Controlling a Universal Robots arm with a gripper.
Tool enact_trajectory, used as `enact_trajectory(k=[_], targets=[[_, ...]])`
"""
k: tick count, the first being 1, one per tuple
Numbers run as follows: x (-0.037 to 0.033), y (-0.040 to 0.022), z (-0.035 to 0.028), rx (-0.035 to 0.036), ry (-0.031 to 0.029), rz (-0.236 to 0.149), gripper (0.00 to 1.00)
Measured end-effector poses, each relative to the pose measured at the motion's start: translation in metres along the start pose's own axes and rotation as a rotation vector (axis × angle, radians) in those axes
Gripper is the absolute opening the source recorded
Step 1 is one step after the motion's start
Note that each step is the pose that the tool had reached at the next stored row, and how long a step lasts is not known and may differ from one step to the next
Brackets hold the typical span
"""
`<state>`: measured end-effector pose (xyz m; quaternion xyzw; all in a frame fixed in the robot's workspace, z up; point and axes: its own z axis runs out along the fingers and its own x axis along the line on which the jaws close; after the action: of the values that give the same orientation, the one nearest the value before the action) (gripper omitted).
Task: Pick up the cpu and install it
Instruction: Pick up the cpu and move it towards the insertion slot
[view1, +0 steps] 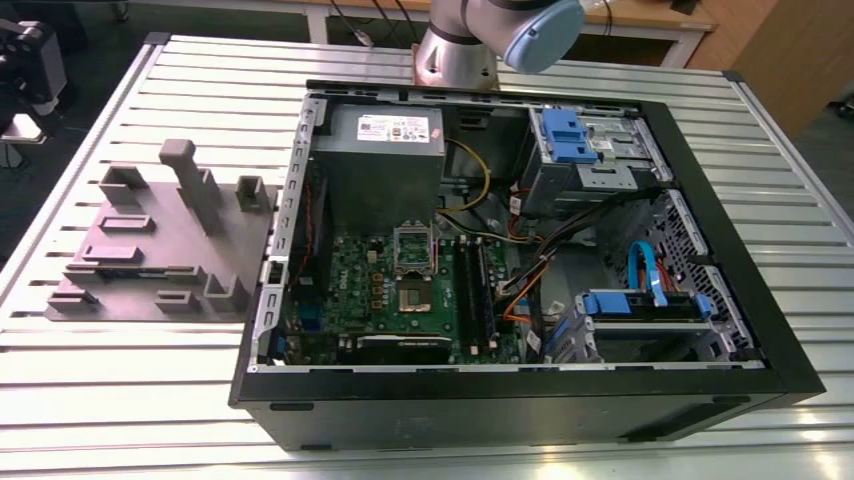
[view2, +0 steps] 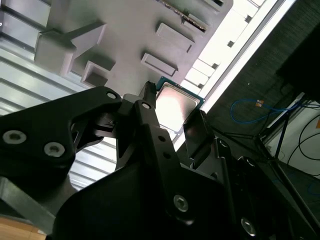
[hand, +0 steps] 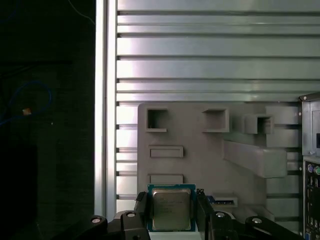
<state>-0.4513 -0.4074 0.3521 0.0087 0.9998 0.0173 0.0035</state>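
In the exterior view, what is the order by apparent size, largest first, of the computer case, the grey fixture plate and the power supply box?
1. computer case
2. grey fixture plate
3. power supply box
The differences are plain; no two look alike.

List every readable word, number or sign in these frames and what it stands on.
The white label on the grey box inside the computer case: print too small to read.
cpu held in the gripper: faint lines on its top, too small to read.
"DELL" on the green motherboard inside the case. Nothing else legible.
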Motion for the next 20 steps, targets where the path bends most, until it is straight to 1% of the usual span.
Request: enact_trajectory(k=[2, 9, 16, 20], targets=[[0.0, 0.0, -0.0018, -0.0001, -0.0001, 0.0, 0.47], [-0.0001, 0.0001, -0.0026, 0.0, 0.0, 0.0, 0.47], [-0.0042, 0.0002, -0.0025, 0.0, 0.0004, 0.0, 0.47], [-0.005, 0.0001, -0.0025, 0.0, 0.0006, 0.0, 0.47]])
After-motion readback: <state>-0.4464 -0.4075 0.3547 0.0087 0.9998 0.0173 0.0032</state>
